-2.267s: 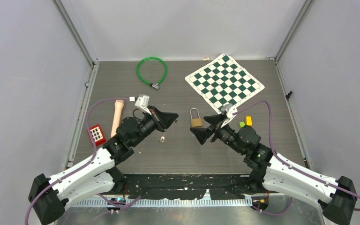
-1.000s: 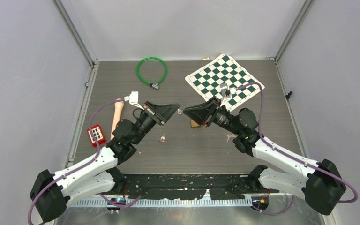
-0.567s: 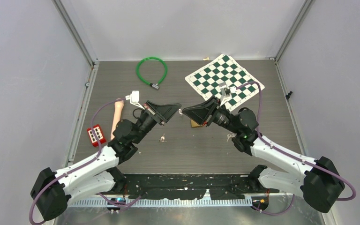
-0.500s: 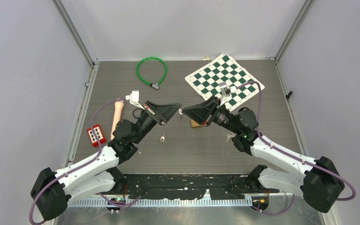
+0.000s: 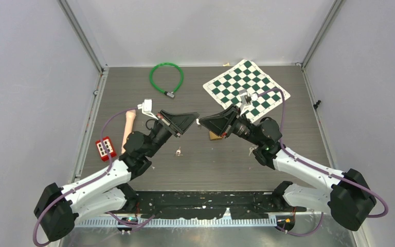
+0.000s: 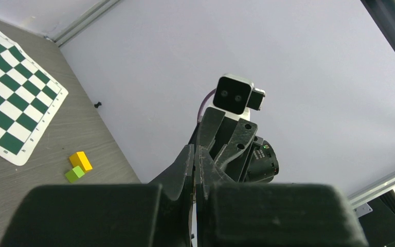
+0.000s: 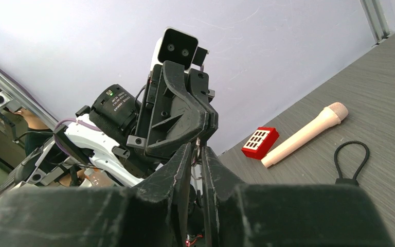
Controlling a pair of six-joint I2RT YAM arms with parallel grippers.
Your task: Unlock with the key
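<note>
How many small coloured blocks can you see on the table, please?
2: a yellow block and a green block right beside it, lying near the chessboard; others may be hidden.

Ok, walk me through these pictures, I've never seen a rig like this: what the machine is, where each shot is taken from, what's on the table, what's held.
This is two robot arms bolted at the near edge of a table, each ending in a two-finger gripper. The wide picture looks down from above and behind. The other two come from cameras on each wrist, so each sees the opposite arm up close. On the table lie a green cable loop, a chessboard mat, a pale microphone, a red box and a brass padlock, half hidden. The left gripper is shut, almost tip to tip in the air with the right gripper. A tiny pale speck shows between them, too small to name.
</note>
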